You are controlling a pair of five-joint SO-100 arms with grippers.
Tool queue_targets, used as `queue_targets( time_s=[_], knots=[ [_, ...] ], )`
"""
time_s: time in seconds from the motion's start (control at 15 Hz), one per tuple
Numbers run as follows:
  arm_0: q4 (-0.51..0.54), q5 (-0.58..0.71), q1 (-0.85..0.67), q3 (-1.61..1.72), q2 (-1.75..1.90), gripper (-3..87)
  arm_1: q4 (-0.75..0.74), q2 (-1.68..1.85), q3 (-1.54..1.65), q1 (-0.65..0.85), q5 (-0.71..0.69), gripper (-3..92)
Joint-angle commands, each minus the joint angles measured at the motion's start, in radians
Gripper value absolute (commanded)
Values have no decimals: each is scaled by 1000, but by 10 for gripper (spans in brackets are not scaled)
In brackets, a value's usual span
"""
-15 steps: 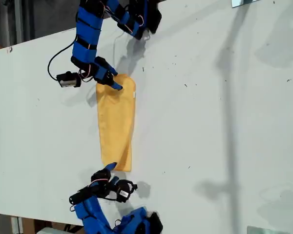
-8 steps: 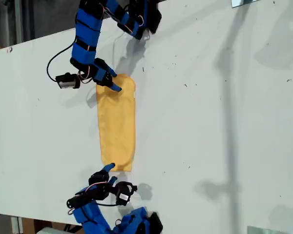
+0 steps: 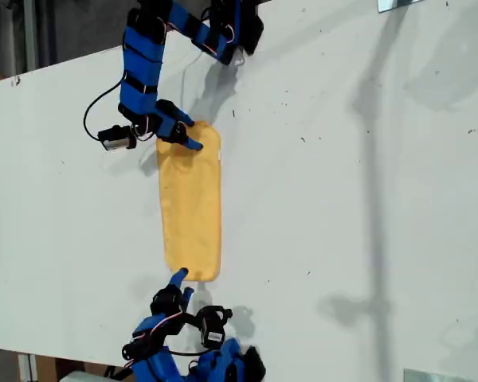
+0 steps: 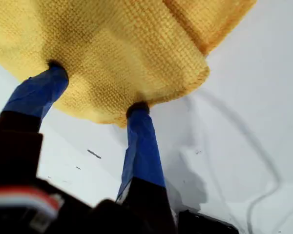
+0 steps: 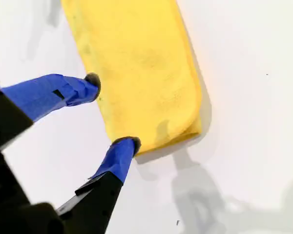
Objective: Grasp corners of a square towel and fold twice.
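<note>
white table [image 3: 342,199]: my first gripper [image 4: 95,87] spread open, tips on the towel [image 3: 191,203] end, gripping nothing; my second gripper [image 5: 112,112] open beside the other end, empty; towel lies as a long strip, so 1 fold looks done, 1 left.

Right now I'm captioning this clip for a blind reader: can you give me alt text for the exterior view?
A yellow-orange towel, folded into a long narrow strip, lies flat on a white table. A blue robot arm reaches in from the top of the exterior view with its gripper on the strip's upper end. A second blue arm's gripper sits at the lower end.
</note>
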Motion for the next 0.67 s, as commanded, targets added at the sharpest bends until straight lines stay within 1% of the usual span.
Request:
queue_targets(
  time_s=[0.0,0.27,0.4,0.6],
  knots=[
    [11,-9,25,-11,14,202,3,-3,-84,91,-54,290],
    [-52,-40,58,86,51,201,21,2,-98,198,-112,306],
    [-69,-54,52,146,118,201,11,-41,-80,215,-114,308],
    [-83,-95,0,314,296,200,-80,-140,-15,196,-97,289]
  ],
)
